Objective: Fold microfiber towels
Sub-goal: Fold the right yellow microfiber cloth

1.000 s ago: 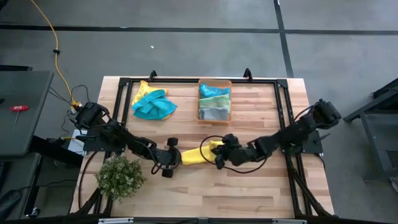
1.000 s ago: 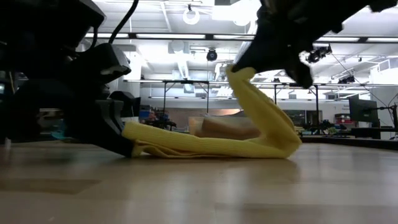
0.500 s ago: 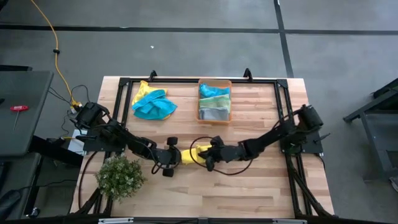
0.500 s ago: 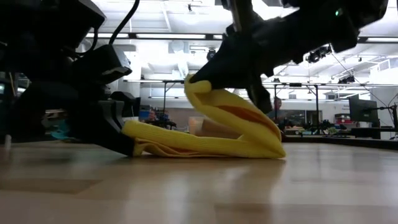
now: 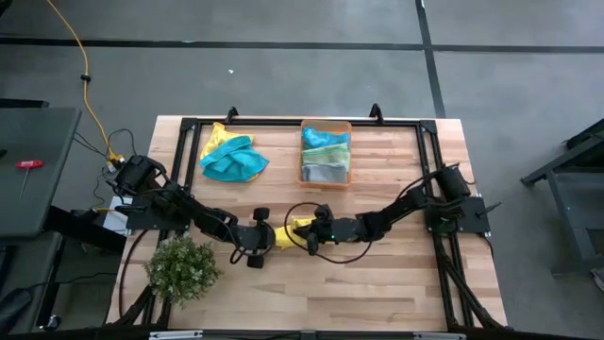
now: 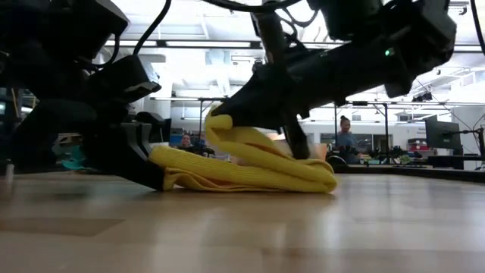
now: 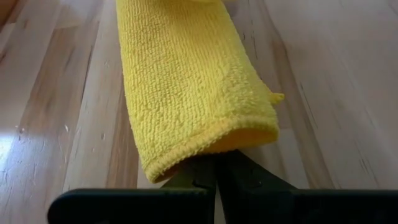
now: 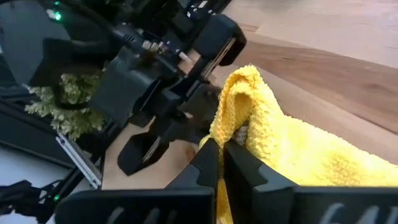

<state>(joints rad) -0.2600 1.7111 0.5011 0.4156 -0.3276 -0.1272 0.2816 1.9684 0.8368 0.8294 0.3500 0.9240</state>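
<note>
One yellow towel (image 6: 250,168), two grippers clamping it

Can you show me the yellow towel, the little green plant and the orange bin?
yellow towel (image 6: 250,168), low view, folded middle.
green plant (image 5: 181,267), high view, leafy top.
orange bin (image 5: 326,123), high view, far rim.

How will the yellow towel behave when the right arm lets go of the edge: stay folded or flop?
Probably floppy: the yellow towel sags in a loop between both grips. Likely light: it hangs from the right gripper by one pinched edge. Its napped pile may help the layers cling and stay folded.
</note>
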